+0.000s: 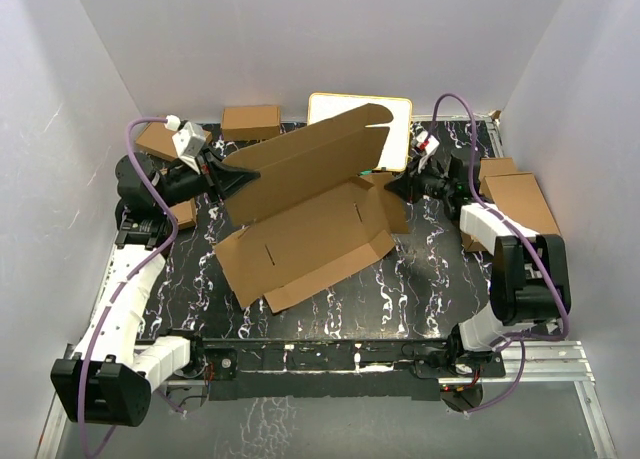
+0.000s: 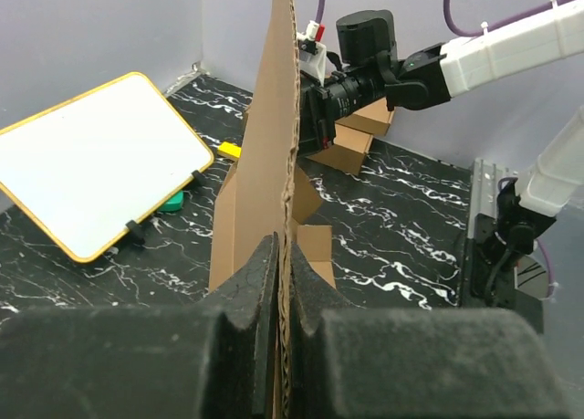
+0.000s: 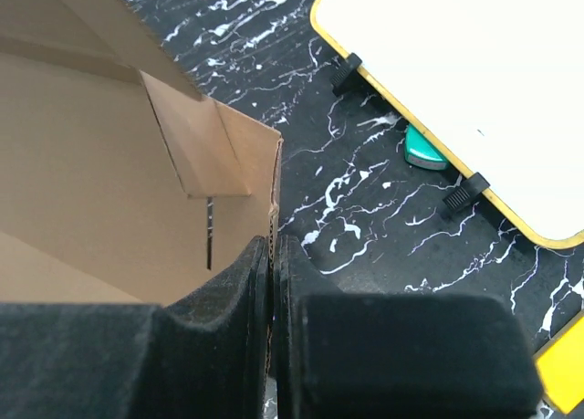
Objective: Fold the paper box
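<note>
Looking from the top, the paper box (image 1: pixel 310 229) lies in the middle of the black surface (image 1: pixel 430 279), and its long back flap is tipped up. The left hand (image 1: pixel 228 176) pinches the left end of that flap. The right hand (image 1: pixel 402 186) pinches a corner on the right side. A white board (image 1: pixel 395 119) and a small box (image 1: pixel 250 121) sit behind.

From the left wrist, the left hand (image 2: pixel 283 291) is pressed tight on the thin edge of the paper box (image 2: pixel 269 163). The flap stands straight up like a wall.

From the right wrist, the right hand (image 3: pixel 272 282) squeezes the edge of a side flap of the paper box (image 3: pixel 91 163).

The cardboard looks light and stiff. It probably bends easily along its creases, and it could crumple if pulled hard. I think the best places to hold are the flap edges near a fold line, one hand at each end
</note>
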`<control>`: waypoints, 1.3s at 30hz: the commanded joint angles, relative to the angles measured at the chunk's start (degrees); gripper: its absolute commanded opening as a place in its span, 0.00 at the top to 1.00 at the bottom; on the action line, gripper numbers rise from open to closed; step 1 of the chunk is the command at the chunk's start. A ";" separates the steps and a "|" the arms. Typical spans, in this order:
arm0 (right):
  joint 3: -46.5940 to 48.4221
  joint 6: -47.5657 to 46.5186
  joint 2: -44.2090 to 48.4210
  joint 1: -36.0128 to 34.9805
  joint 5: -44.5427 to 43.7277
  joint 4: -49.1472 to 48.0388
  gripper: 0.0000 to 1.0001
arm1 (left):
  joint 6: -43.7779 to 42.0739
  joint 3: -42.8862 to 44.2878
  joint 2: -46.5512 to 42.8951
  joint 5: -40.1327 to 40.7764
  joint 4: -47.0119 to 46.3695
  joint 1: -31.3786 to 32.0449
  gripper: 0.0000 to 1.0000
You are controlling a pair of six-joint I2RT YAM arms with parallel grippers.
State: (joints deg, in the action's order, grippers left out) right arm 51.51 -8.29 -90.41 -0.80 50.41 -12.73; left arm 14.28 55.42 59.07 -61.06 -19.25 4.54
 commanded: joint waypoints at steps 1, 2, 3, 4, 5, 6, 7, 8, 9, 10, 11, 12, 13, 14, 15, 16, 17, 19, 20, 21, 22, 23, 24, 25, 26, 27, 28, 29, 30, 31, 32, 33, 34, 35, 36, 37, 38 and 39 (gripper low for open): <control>-3.05 2.07 6.01 -0.35 2.75 -13.07 0.92 | 4.09 -0.90 -2.18 -1.90 0.33 0.81 1.00; -3.76 2.83 6.34 -0.32 3.04 -13.95 0.92 | 4.73 -0.92 -2.22 -1.83 0.39 0.82 1.00; -4.47 3.52 6.57 -0.27 3.18 -15.18 0.92 | 5.28 -0.80 -2.31 -1.74 1.10 0.83 1.00; -5.09 4.46 6.76 -0.19 3.41 -16.72 0.92 | 5.72 -0.46 -2.30 -1.56 2.12 0.83 1.00; -5.67 5.28 6.89 -0.13 3.97 -18.04 0.92 | 6.46 -0.14 -2.29 -1.21 3.24 0.83 1.00; -6.24 5.97 7.05 -0.09 4.45 -19.44 0.92 | 7.57 0.09 -2.34 -0.55 4.35 0.83 1.00; -6.90 6.69 7.27 -0.08 4.88 -20.74 0.92 | 8.79 0.23 -2.41 -0.16 5.08 0.83 1.00; -7.63 7.19 7.55 -0.08 5.23 -21.96 0.92 | 9.85 0.14 -2.61 0.07 5.65 0.83 1.00; -8.36 7.70 7.80 -0.08 5.64 -23.42 0.92 | 10.80 -0.10 -2.87 0.26 5.96 0.83 1.00; -9.28 8.15 8.03 -0.08 5.92 -25.04 0.92 | 11.90 -0.46 -3.08 0.42 5.67 0.87 1.00; -10.15 8.65 8.09 -0.08 6.01 -26.95 0.92 | 13.13 -0.90 -3.16 0.52 4.70 0.91 1.00; -11.27 9.54 8.06 -0.08 5.98 -29.14 0.92 | 14.24 -1.11 -3.01 0.44 4.16 0.98 1.00; -11.98 10.33 7.87 -0.08 5.76 -31.30 0.92 | 15.20 -1.01 -2.68 0.37 3.83 1.00 1.00; -12.31 11.05 7.64 -0.08 5.52 -33.59 0.92 | 16.11 -0.71 -2.16 0.11 3.73 1.08 1.00; -12.72 11.88 7.50 -0.13 5.11 -36.20 0.92 | 16.76 -0.13 -1.45 -0.15 4.29 1.11 1.00; -13.03 12.88 7.25 -0.13 4.92 -38.23 0.92 | 16.90 0.65 -0.71 -0.48 5.35 1.21 1.00; -13.61 14.00 7.12 -0.09 4.73 -40.51 0.92 | 16.88 1.42 -0.09 -0.80 6.54 1.38 1.00; -15.45 16.25 7.30 -0.20 4.41 -45.71 0.92 | 16.82 2.58 0.59 -0.99 8.35 1.89 1.00; -16.84 17.30 7.51 -0.32 4.20 -48.52 0.92 | 16.83 2.74 0.52 -1.12 8.64 2.21 1.00; -18.07 18.09 7.79 -0.48 3.71 -50.67 0.92 | 16.83 2.83 0.30 -1.23 8.69 2.42 1.00; -19.39 18.44 8.20 -0.70 3.51 -52.36 0.92 | 16.83 2.84 0.00 -1.24 8.86 2.49 1.00; -20.68 18.37 8.60 -0.92 3.14 -53.39 0.92 | 16.83 2.97 -0.32 -1.27 9.10 2.57 1.00; -21.91 18.13 9.19 -1.05 2.76 -54.06 0.92 | 16.60 3.25 -0.52 -1.32 9.85 2.63 1.00; -23.24 17.83 9.86 -1.05 2.44 -54.51 0.92 | 15.89 3.58 -0.62 -1.27 11.39 2.71 1.00; -24.62 17.47 10.43 -1.05 2.57 -54.91 0.92 | 14.82 3.88 -0.95 -1.12 13.35 2.80 1.00; -25.93 17.20 11.11 -1.09 2.84 -55.43 0.92 | 13.90 3.90 -1.29 -0.80 15.15 2.85 1.00; -27.80 16.82 11.74 -1.05 3.40 -55.85 0.92 | 12.90 3.85 -1.77 -0.41 16.62 2.92 1.00; -28.94 16.51 12.40 -1.05 4.32 -56.18 0.92 | 12.36 3.42 -2.41 -0.15 17.55 2.97 1.00; -29.94 16.24 13.04 -1.09 5.13 -56.28 0.92 | 12.27 2.69 -3.15 0.02 17.52 3.02 1.00; -30.69 15.92 13.59 -1.05 5.86 -56.27 0.92 | 12.52 2.02 -3.87 0.19 17.14 3.07 1.00; -30.99 15.51 14.19 -1.11 6.43 -55.86 0.92 | 12.85 1.29 -4.61 0.24 16.67 3.11 1.00; -31.02 14.79 14.86 -1.06 6.80 -54.25 0.92 | 12.95 0.83 -5.26 0.36 16.44 3.14 1.00; -31.03 14.06 15.39 -1.10 7.03 -52.51 0.92 | 12.96 0.32 -5.86 0.53 16.43 3.19 1.00; -30.94 13.26 15.88 -1.05 7.35 -50.18 0.92 | 13.04 0.06 -6.41 0.51 16.31 3.23 1.00; -30.63 12.51 16.36 -1.07 7.49 -48.00 0.91 | 13.17 -0.18 -6.90 0.58 16.19 3.28 1.00; -30.33 12.05 16.59 -1.09 7.65 -45.73 0.91 | 13.32 -0.40 -7.38 0.63 16.01 3.35 1.00; -30.07 11.47 16.89 -1.06 7.66 -43.67 0.90 | 13.58 -0.61 -7.96 0.59 15.69 3.37 1.00; -29.88 10.89 17.26 -1.12 7.64 -41.91 0.89 | 13.92 -0.89 -8.44 0.59 15.32 3.37 1.00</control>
State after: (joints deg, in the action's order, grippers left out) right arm 20.84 7.46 -74.98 -1.15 54.35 -59.44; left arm 27.27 55.88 53.04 -59.09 -4.67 7.20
